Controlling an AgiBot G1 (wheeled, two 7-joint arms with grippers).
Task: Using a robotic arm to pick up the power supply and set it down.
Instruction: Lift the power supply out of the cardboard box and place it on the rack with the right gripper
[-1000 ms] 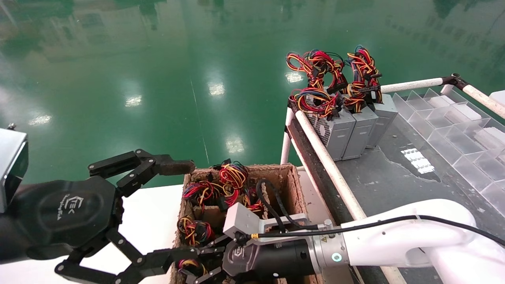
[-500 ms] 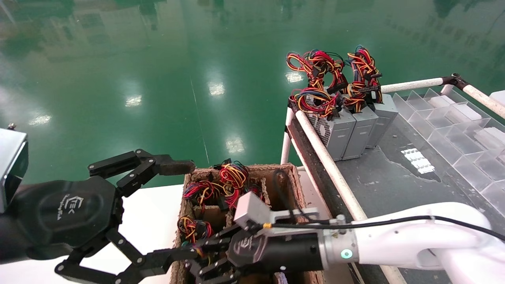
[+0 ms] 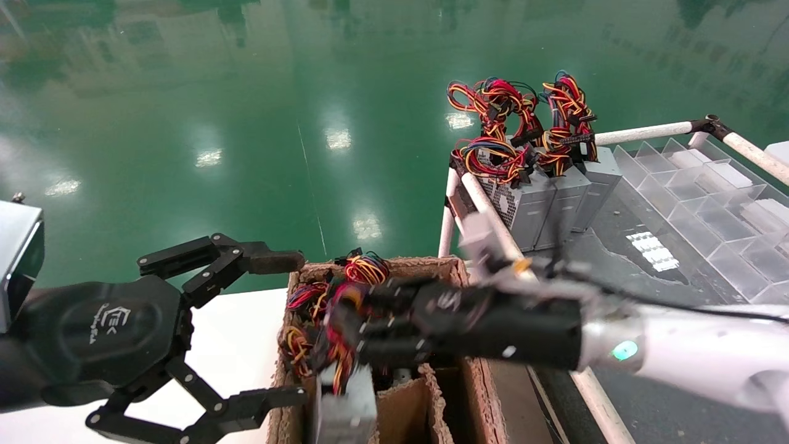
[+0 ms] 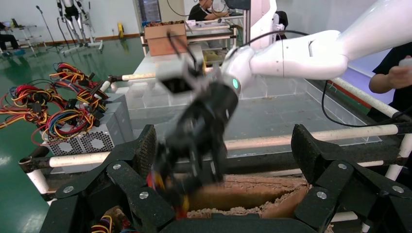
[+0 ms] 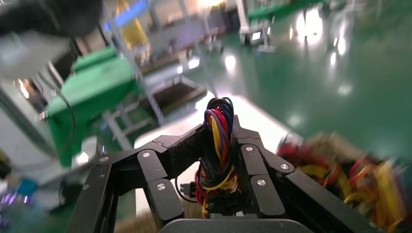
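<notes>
My right gripper (image 3: 339, 336), on the white robotic arm (image 3: 690, 357), hangs over the cardboard box (image 3: 447, 271). It is shut on a bunch of red, yellow and black wires (image 5: 217, 121) pinched between its fingers (image 5: 252, 160). The grey power supply (image 3: 345, 410) dangles from those wires just above the box's near cells. The arm is blurred from moving. My left gripper (image 3: 290, 329) is parked at the box's left side, open and holding nothing. In the left wrist view the left gripper (image 4: 226, 145) frames the right gripper (image 4: 194, 141).
Three more grey power supplies (image 3: 542, 203) with wire bunches stand on the dark bench at the back right, behind a white rail (image 3: 511, 259). A clear divided tray (image 3: 709, 203) lies further right. More wire bundles (image 3: 367, 268) fill the box's far cells.
The right arm has risen and swung up out of the box, pulling a power supply up by its wires. The left gripper has not moved.
</notes>
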